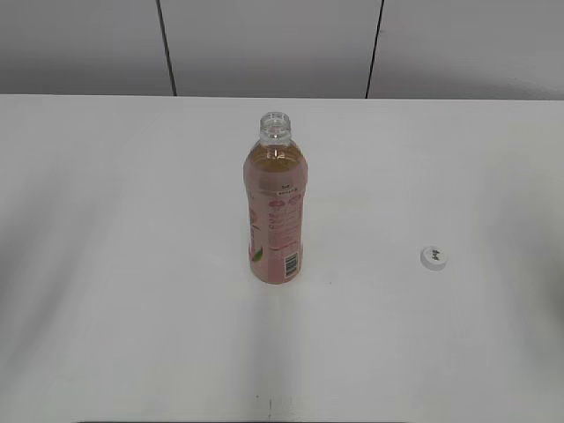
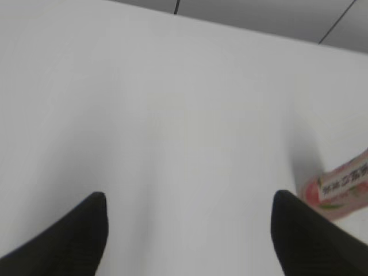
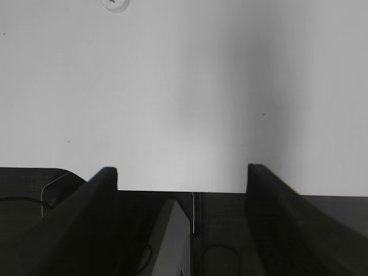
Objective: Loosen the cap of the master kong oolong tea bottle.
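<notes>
Cap (image 1: 434,257) lies on the table (image 1: 132,308), well right of the upright, uncapped bottle (image 1: 275,211). Left gripper (image 2: 190,230) and right gripper (image 3: 183,172) both gape, empty; right arm nearer the cap.

The bottle (image 1: 275,211) in front of me holds amber tea under a clear neck, and its wrap is pink with a small green leaf and a black-and-white barcode low down. To the right of the bottle lies the cap (image 1: 434,257), white with a tiny dark mark on top. The table (image 1: 132,264) beneath the bottle is plain white; behind it the wall (image 1: 264,44) is pale grey with thin dark seams. My fingers (image 2: 63,241) are black.
</notes>
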### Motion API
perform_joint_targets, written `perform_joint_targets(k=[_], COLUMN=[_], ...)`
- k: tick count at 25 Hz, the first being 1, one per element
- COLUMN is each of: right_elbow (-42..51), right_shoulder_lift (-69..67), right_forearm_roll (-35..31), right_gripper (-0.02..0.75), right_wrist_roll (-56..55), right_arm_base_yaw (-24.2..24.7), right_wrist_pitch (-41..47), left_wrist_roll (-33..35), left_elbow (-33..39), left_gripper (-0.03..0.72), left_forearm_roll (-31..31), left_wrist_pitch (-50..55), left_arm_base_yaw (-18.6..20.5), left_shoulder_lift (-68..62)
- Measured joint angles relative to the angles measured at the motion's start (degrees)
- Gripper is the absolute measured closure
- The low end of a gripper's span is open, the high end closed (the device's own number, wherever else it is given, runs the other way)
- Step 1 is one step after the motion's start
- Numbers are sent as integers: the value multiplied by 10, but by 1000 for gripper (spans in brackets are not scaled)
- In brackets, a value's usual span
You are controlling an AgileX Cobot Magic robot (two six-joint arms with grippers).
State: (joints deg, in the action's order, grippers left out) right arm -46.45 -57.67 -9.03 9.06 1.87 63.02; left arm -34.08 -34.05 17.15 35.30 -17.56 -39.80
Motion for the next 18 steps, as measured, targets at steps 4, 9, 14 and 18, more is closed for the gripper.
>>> perform_joint_targets(k=[4, 9, 14, 18], right_elbow=[20, 49, 74, 78], right_shoulder_lift=[52, 90, 139, 178], right_forearm_roll=[1, 2, 2, 11], right_gripper=[238, 240, 241, 245], right_wrist_roll=[-4, -28, -58, -55], right_arm_base_yaw=[0, 0, 0, 0], right_wrist_pitch=[0, 3, 28, 59], left_wrist_roll=[92, 142, 157, 181], left_elbow=[-37, -39, -39, -39], left_gripper=[157, 157, 183, 227], left_forearm_roll=[-24, -28, -29, -34], left_wrist_pitch=[144, 247, 258, 260], left_arm_base_yaw=[0, 0, 0, 0], left_shoulder_lift=[1, 40, 120, 172])
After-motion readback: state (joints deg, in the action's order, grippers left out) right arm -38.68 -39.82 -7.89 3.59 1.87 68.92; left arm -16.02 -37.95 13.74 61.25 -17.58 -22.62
